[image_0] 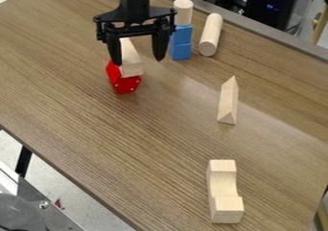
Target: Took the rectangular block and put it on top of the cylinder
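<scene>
My gripper [137,58] hangs at the upper left of the camera view with its two fingers spread apart. The light wooden rectangular block [131,62] lies on top of the red faceted cylinder [124,82], tilted a little to one side. The block appears between the open fingers, nearer the left one, with a gap on its right side. Its far end is partly behind the gripper. I cannot tell how high the fingers are above it.
Right of the gripper, a light wooden cylinder [183,11] stands on two stacked blue blocks [181,42]. A wooden rod [211,34] lies beside them. Farther forward are a triangular wooden prism [228,101] and a notched wooden block [223,190] on the table [128,144].
</scene>
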Available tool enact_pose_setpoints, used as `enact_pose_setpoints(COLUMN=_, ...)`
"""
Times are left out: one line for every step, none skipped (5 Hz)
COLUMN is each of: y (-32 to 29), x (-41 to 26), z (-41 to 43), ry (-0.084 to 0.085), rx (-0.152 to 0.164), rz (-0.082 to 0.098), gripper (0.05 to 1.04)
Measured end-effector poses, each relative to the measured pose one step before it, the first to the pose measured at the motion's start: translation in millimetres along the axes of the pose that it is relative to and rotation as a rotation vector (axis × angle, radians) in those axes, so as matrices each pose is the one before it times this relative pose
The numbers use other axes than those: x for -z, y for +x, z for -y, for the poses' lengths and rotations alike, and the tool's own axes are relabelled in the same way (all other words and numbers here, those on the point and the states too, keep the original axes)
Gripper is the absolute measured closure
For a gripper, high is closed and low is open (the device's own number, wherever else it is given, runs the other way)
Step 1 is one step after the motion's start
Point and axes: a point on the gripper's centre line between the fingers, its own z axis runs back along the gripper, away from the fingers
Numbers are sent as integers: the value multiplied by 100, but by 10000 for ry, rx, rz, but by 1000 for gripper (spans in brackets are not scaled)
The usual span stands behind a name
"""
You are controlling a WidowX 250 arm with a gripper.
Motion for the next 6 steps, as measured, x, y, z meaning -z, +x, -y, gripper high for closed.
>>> enact_pose_setpoints(y=593, x=-51, z=-36, ry=63, rx=-53, rz=-10, gripper=84)
enact_pose_setpoints(y=271, x=272, z=-975, ry=236, rx=-253, rz=-188, gripper=114)
enact_pose_setpoints(y=110, x=508, z=-518, ry=170, rx=-237, rz=-200, gripper=399)
enact_pose_setpoints(y=56, x=81, z=-479, ry=72, rx=-398, rz=-139, gripper=565)
enact_pose_setpoints(y=-139, x=-1, z=-60, ry=16, rx=-136, rz=-106, gripper=565)
enact_pose_setpoints(y=543, x=-1573, z=906, ry=-40, rx=-30, rz=311, gripper=565)
